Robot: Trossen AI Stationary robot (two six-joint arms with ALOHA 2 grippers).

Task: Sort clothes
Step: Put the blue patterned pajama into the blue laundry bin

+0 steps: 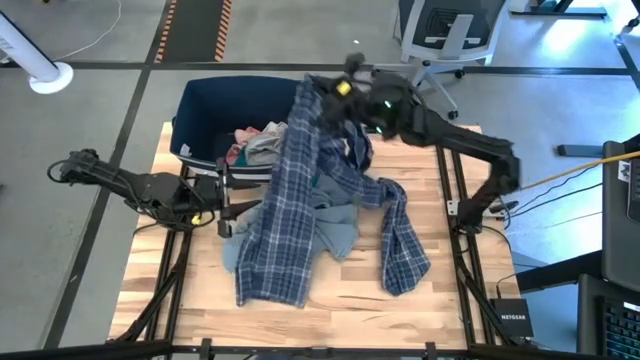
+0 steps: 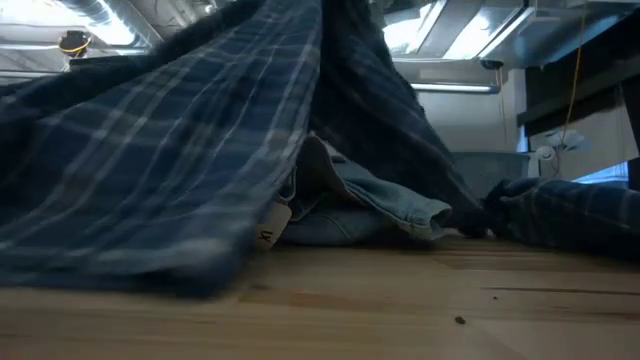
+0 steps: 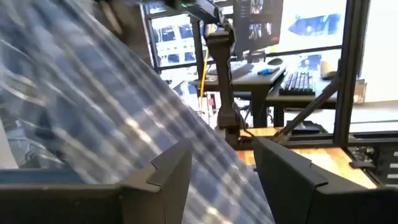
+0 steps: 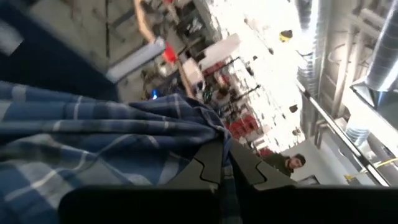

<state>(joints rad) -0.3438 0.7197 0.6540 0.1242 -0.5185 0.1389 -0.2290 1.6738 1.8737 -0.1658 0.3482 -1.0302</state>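
A large blue-white plaid shirt is lifted at its far end above the bin's right edge, where my right gripper is shut on it. From there it slants down to the table's near left. A sleeve lies on the wood at the right. Under it rests a light grey-blue garment, also seen in the low view. My left gripper stands open and level at the shirt's left edge, and the plaid cloth passes just beyond its fingers. My right gripper pinches a bunched fold of the plaid shirt between its two fingers, level, coming from the table's right. The shirt hangs below in a slack slope, its lower part on the table. My left gripper: I cannot tell whether its fingers touch the shirt.
A dark blue fabric bin stands at the table's far left with pink and white clothes in it. Bare wood shows along the near edge. An office chair stands beyond the far edge.
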